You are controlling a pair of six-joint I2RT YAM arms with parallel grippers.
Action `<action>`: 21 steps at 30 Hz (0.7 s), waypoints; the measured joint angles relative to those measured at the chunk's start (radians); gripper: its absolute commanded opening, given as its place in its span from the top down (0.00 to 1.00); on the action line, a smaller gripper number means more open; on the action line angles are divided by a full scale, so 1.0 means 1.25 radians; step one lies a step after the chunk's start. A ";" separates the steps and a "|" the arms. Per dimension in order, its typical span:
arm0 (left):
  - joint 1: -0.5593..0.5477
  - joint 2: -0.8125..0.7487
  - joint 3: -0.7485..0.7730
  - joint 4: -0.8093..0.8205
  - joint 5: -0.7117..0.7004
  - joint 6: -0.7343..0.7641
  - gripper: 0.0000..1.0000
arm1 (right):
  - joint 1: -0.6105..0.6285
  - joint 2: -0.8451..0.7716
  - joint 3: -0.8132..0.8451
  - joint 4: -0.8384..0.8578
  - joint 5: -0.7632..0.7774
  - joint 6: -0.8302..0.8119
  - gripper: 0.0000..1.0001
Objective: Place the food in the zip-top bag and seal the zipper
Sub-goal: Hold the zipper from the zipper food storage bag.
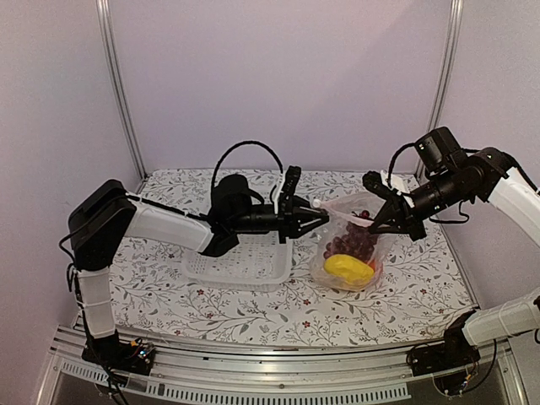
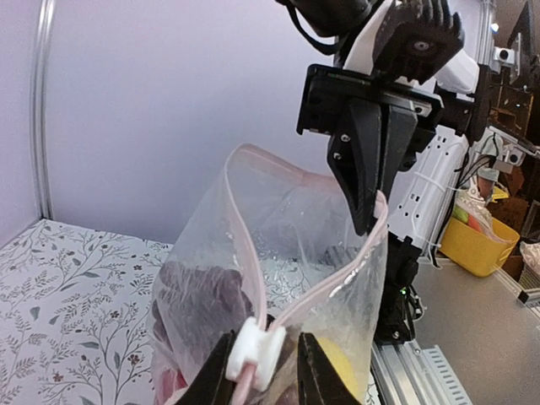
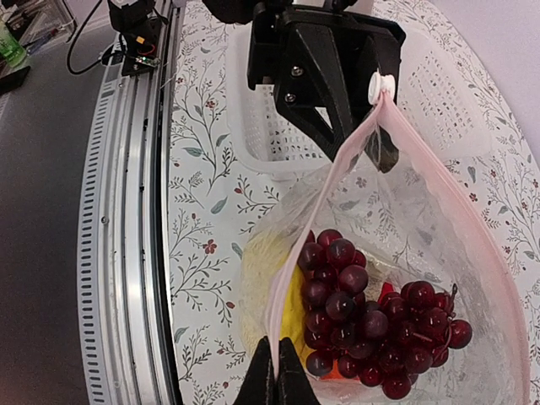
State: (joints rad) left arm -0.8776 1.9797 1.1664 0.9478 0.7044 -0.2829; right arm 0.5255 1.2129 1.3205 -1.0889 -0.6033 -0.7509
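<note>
The zip-top bag stands on the table, held up between both grippers, its mouth open. Inside are the dark grape bunch, a yellow piece and a bit of red pepper. My left gripper is closing on the white slider at one end of the pinkish zipper. In the top view this gripper is at the bag's left corner. My right gripper is shut on the zipper edge at the opposite corner; it also shows in the top view. Other food is hidden.
A white perforated basket sits left of the bag, under my left arm. The table has a floral cloth. A metal rail runs along the near edge. Off the table, a yellow bin stands beyond the right arm's base.
</note>
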 measured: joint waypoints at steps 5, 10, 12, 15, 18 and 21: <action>0.002 0.001 0.000 0.005 -0.002 -0.003 1.00 | -0.002 0.000 0.000 0.005 0.002 0.003 1.00; 0.004 -0.012 -0.009 -0.013 -0.036 0.001 1.00 | -0.003 0.000 0.000 0.027 0.035 0.021 0.98; 0.005 -0.034 -0.014 -0.051 -0.053 0.008 1.00 | -0.009 0.000 0.000 0.044 0.063 0.038 0.94; 0.003 -0.082 -0.015 -0.132 -0.084 0.028 1.00 | -0.022 0.001 0.002 0.076 0.114 0.075 0.87; -0.010 -0.126 -0.015 -0.215 -0.127 0.056 1.00 | -0.028 0.015 0.032 0.074 0.124 0.089 0.77; -0.031 -0.161 -0.015 -0.297 -0.174 0.085 1.00 | -0.029 0.026 0.091 0.058 0.084 0.079 0.70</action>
State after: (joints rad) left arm -0.9161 1.7782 1.1477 0.5766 0.4873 -0.1768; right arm 0.4896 1.2449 1.4338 -1.0164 -0.4988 -0.6521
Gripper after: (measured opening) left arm 0.004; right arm 0.244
